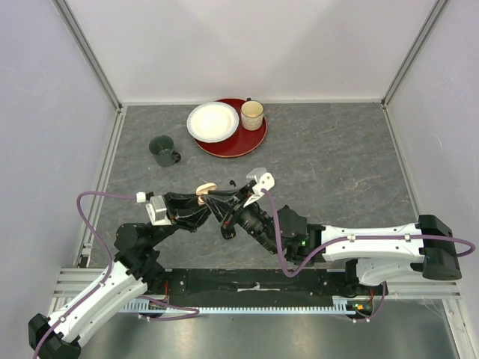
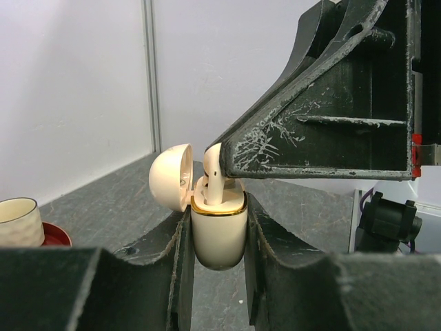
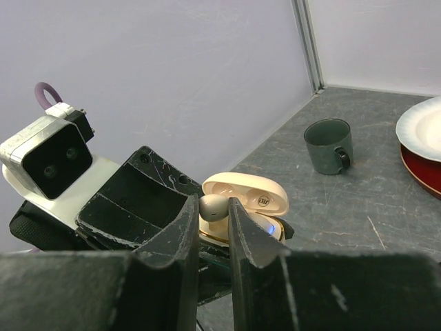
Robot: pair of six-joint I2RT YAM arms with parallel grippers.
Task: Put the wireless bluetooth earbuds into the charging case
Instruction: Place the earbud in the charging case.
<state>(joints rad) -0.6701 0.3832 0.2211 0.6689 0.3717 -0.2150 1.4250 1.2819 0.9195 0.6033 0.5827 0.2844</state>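
My left gripper [image 2: 219, 238] is shut on a pinkish-beige charging case [image 2: 219, 231] with a gold rim, lid open to the left, held above the table. It also shows in the top view [image 1: 206, 188] and the right wrist view [image 3: 251, 207]. My right gripper [image 3: 213, 207] is shut on a pinkish-beige earbud [image 3: 213, 206] and holds it over the open case. In the left wrist view the earbud's stem [image 2: 213, 181] reaches down into the case. A black earbud lies on the table behind the grippers.
A dark green mug [image 1: 162, 150] stands at the left. A red tray [image 1: 241, 140] at the back holds a white plate [image 1: 212, 121] and a cream cup [image 1: 252, 115]. Walls close in three sides.
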